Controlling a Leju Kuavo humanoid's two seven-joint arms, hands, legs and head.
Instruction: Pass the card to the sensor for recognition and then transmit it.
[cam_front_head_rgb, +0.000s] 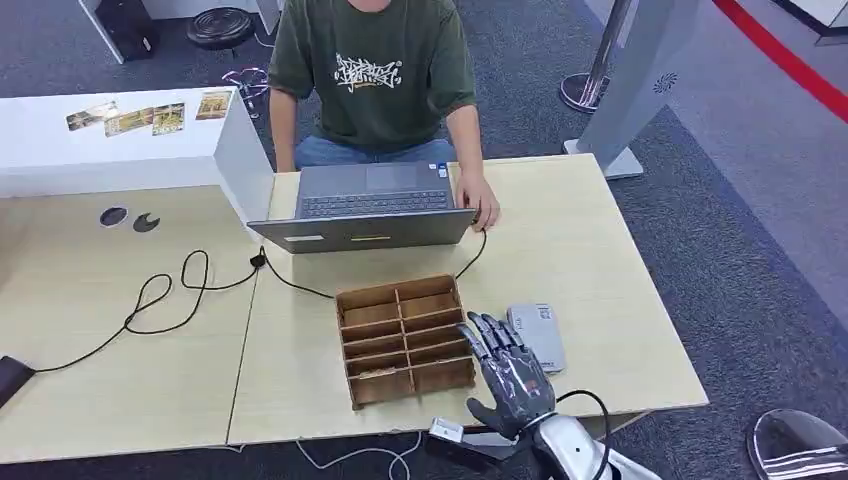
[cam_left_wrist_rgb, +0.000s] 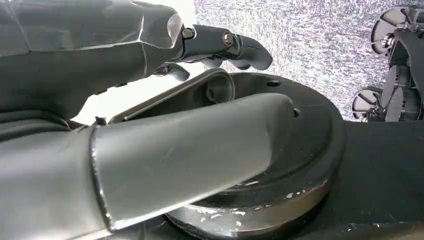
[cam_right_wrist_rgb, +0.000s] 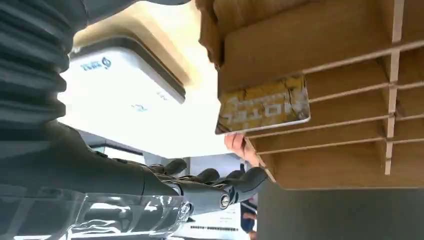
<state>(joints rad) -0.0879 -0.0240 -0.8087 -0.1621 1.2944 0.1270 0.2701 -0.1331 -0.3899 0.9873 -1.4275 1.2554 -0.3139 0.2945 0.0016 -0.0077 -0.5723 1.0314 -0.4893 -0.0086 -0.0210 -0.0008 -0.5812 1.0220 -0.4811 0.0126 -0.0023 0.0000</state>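
The right hand (cam_front_head_rgb: 508, 372) is seen from the head view near the front edge of the table (cam_front_head_rgb: 620, 300), raised between the wooden divider box (cam_front_head_rgb: 405, 340) and the grey card sensor (cam_front_head_rgb: 537, 335). Its fingers are extended and spread, and nothing is held in them. The box is made of thin brown board, cut into two columns of shallow slots; the sensor is a flat, rounded rectangular slab lying just beside the box's right side.

What the head view leaves hidden is shown by the right wrist view: a card (cam_right_wrist_rgb: 263, 105), yellowish with worn printed lettering and rounded corners, is standing in a slot at the sensor-side edge of the box (cam_right_wrist_rgb: 325, 85), with part of it protruding past the box wall. The sensor (cam_right_wrist_rgb: 125, 95) appears there as a white, smooth casing with a dark band, and the dark fingers (cam_right_wrist_rgb: 210, 187) are seen apart from the card.

In the left wrist view the left hand (cam_left_wrist_rgb: 165, 100) is shown over speckled grey carpet, its dark fingers (cam_left_wrist_rgb: 240, 47) loosely bent and holding nothing.

At the far edge of the table an open grey laptop (cam_front_head_rgb: 365, 205) is attended by a seated person (cam_front_head_rgb: 375, 70), and a black cable (cam_front_head_rgb: 170, 295) is looped across the pale wood surface.
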